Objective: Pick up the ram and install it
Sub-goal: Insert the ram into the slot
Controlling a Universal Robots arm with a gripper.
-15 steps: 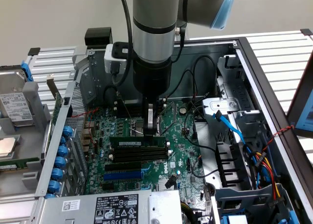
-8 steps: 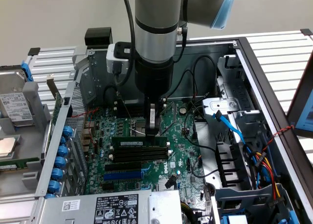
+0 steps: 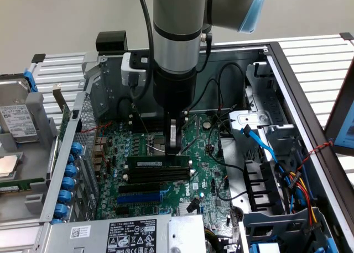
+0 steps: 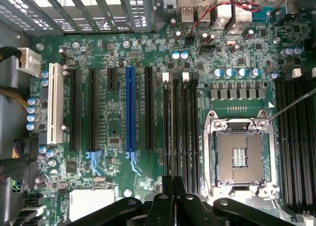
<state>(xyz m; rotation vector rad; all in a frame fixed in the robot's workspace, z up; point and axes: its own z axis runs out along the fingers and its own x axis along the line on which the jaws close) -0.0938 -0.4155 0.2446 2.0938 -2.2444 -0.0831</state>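
One ram (image 3: pixel 155 163) edge-up, hand (image 3: pixel 175 150) close above

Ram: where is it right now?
In the exterior view, the ram stands on edge at the row of black memory slots mid-motherboard, directly under the end effector.

Exterior view, lower edge: black power supply label (image 3: pixel 131 235) with rows of white print and round certification-style marks, letters too small to read. Just toward exterior view's left of it: white barcode sticker (image 3: pixel 80 231), bars visible, digits illegible. Exterior view's left edge: white hard drive label (image 3: pixel 17 123), lines of print, unreadable. Centre: ram (image 3: pixel 157 162) with white label strip, print illegible. Wrist view: motherboard (image 4: pixel 148 48) carries white silkscreen marks beside components, none legible. No brand or number readable.
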